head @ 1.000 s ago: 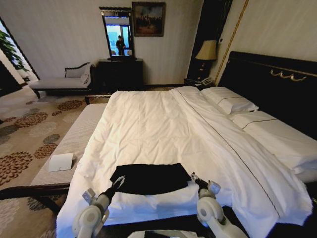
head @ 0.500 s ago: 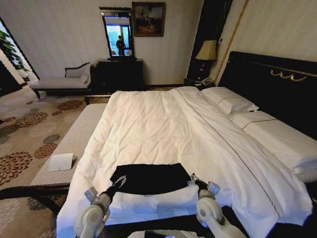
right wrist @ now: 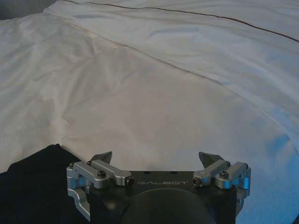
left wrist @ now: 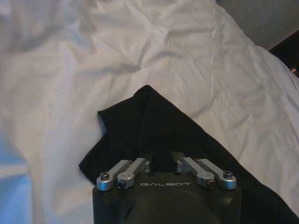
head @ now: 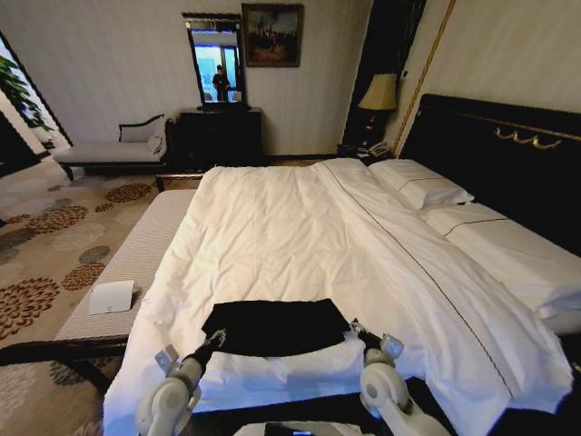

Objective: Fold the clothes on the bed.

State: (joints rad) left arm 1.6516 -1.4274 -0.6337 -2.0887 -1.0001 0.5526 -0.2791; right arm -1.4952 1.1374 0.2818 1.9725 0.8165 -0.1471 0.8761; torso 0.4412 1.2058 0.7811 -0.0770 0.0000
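Observation:
The clothes are one black T-shirt [head: 272, 325], lying as a flat folded rectangle near the foot of the white bed [head: 290, 227]. No lettering shows. My left gripper [head: 216, 338] hovers at the shirt's near left corner. In the left wrist view this gripper [left wrist: 161, 156] is over the black cloth [left wrist: 154, 123], open with its jaws a small way apart and nothing between them. My right gripper [head: 356, 329] sits just off the shirt's near right corner. Its wrist view shows the gripper [right wrist: 155, 158] wide open above bare duvet, the shirt's edge [right wrist: 32, 182] beside it.
A striped bench [head: 136, 259] with a white card [head: 112, 297] runs along the bed's left side. Pillows [head: 427, 186] and a dark headboard [head: 508, 150] lie to the right. A chaise [head: 109, 150], dark dresser [head: 221, 136] and lamp [head: 379, 93] stand at the far wall.
My left gripper has dropped slightly and drawn back toward the shirt's near edge. The right gripper and the shirt have stayed put.

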